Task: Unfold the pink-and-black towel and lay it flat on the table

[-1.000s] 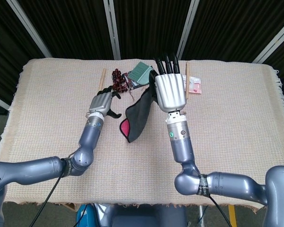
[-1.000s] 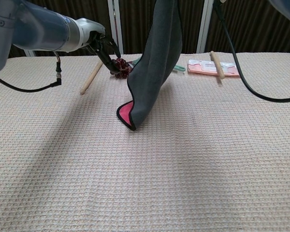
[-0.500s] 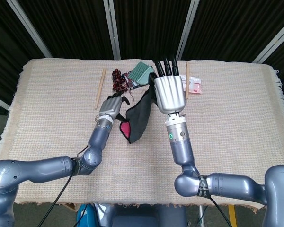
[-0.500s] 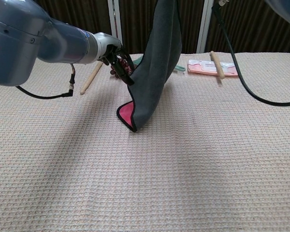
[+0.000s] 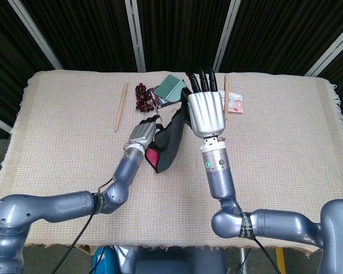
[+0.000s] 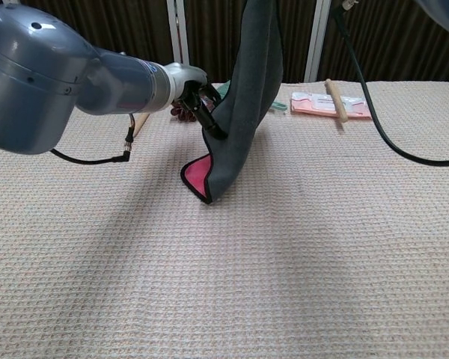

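Note:
The pink-and-black towel (image 5: 169, 142) hangs folded from my right hand (image 5: 204, 111), which grips its top edge high above the table. In the chest view the towel (image 6: 239, 112) drapes down as a dark grey sheet, its pink-lined lower corner resting on the beige tablecloth; the right hand is out of that view. My left hand (image 5: 143, 134) has reached the towel's left edge at mid-height. Its dark fingers (image 6: 208, 112) are spread and touch the cloth, with nothing visibly pinched between them.
Behind the towel lie a dark red bead string (image 5: 142, 96), a green item (image 5: 170, 88) and a wooden stick (image 5: 120, 107) at back left. A pink packet (image 6: 314, 105) with a second stick (image 6: 335, 99) across it sits at back right.
My left hand has moved right from beside the beads to the towel's left edge and now touches it. The right hand and hanging towel have barely moved.

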Robot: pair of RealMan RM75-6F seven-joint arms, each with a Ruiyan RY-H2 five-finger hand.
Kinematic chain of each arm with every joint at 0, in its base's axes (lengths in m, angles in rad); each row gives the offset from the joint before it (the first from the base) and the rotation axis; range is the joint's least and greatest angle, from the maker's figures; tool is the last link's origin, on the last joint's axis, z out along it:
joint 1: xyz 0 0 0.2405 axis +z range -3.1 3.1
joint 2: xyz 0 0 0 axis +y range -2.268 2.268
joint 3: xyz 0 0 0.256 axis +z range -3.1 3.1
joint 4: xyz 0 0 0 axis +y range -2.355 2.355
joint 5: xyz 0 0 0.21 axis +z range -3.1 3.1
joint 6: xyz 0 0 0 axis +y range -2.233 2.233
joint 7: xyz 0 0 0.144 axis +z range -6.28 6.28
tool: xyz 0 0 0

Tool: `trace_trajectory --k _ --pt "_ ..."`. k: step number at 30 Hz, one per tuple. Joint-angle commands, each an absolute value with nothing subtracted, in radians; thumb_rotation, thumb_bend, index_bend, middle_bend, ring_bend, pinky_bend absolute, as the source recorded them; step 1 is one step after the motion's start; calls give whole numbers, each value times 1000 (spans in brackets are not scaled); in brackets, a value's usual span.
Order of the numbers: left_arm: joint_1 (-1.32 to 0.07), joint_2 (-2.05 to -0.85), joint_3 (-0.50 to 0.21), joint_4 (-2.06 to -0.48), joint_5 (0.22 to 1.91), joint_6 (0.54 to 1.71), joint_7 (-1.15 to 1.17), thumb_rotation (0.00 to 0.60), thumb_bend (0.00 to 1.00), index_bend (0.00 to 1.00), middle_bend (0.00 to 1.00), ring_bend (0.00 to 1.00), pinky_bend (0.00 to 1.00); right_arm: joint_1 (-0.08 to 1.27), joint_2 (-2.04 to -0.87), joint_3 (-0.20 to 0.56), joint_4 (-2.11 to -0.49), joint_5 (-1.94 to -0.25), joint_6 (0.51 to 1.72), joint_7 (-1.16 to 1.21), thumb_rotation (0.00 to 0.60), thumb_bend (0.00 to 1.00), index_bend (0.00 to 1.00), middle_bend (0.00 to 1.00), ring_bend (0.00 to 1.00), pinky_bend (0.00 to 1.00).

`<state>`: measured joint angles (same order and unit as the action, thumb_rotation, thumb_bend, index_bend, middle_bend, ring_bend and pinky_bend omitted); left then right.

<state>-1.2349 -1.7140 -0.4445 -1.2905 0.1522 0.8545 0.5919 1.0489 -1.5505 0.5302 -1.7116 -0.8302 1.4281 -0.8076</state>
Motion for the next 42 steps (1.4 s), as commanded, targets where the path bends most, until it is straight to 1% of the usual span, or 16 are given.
trace_trajectory --k 1,15,22,25,37,42 --pt "-1227 -1708 -437 -1305 168 864 577 600 318 504 0 0 0 1048 -1550 529 -1712 -830 1430 -806 600 513 586 213 87 0" --pt "-1194 -1639 -392 -1370 150 857 569 600 322 494 0 0 0 1043 -1550 521 -1706 -818 1434 -796 600 513 587 213 87 0" --pt "-1194 -1628 -386 -1366 151 830 544 600 436 530 2 0 0 1045 -1560 516 -1698 -815 1435 -794 600 513 586 213 87 0" --pt "-1194 -1625 -386 -1370 162 825 531 600 460 540 4 0 0 1045 -1562 515 -1693 -815 1435 -794 600 514 587 213 87 0" --pt "-1187 -1594 -384 -1413 188 847 496 600 481 569 11 0 0 1036 -1559 505 -1700 -821 1439 -788 600 514 586 213 87 0" --pt "-1175 -1551 -398 -1469 220 888 477 600 483 569 11 0 0 1009 -1529 503 -1720 -833 1451 -773 600 514 586 213 87 0"
